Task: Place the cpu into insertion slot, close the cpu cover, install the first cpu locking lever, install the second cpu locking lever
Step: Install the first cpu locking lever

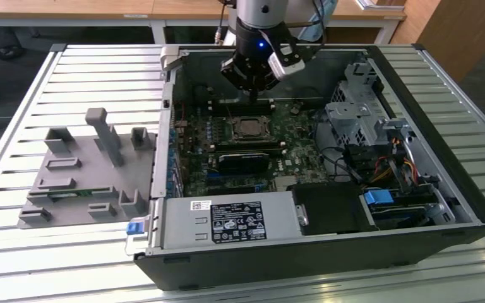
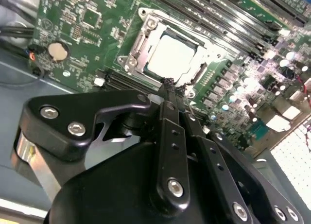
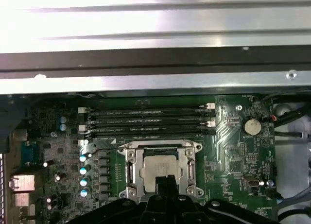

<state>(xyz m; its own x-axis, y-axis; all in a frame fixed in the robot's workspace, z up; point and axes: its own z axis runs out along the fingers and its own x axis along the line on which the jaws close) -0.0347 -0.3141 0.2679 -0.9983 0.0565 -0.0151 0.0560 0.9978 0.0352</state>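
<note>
Inside the computer case [image 1: 444,208]: the motherboard [image 1: 305,161] lay flat under the open side. The case sat on the slatted tabletop [image 1: 23,265], with a grey fixture [image 1: 83,170] close by at 9 o'clock of the case in the exterior view.
insertion slot [image 1: 247,128]: mid-board, with the memory slots [image 3: 146,119] just beside it at 12 o'clock in the exterior view.
cpu [image 3: 156,169]: seated in the insertion slot, dull silver top showing, level as far as I could judge.
cpu cover [image 3: 132,170]: down flat over the chip and framing it through its window; it looked closed.
locking lever [image 3: 104,149]: a thin wire ran out from one corner of the socket. I judged it not latched. I could not make out the other lever.
claw [image 1: 255,100]: fingers drawn together with nothing between them, seen in both wrist views [image 2: 168,83] [image 3: 165,179]. It hung over the slot's 12 o'clock edge in the exterior view. Whether it touched the metal, I could not tell.
step in hand: placing and cover-closing looked done. Judged to be at the first lever.
next move calls for: a narrow closed tip to catch the wire, then a steady push down and sideways under its hook, keeping off the cover and the memory slots.
</note>
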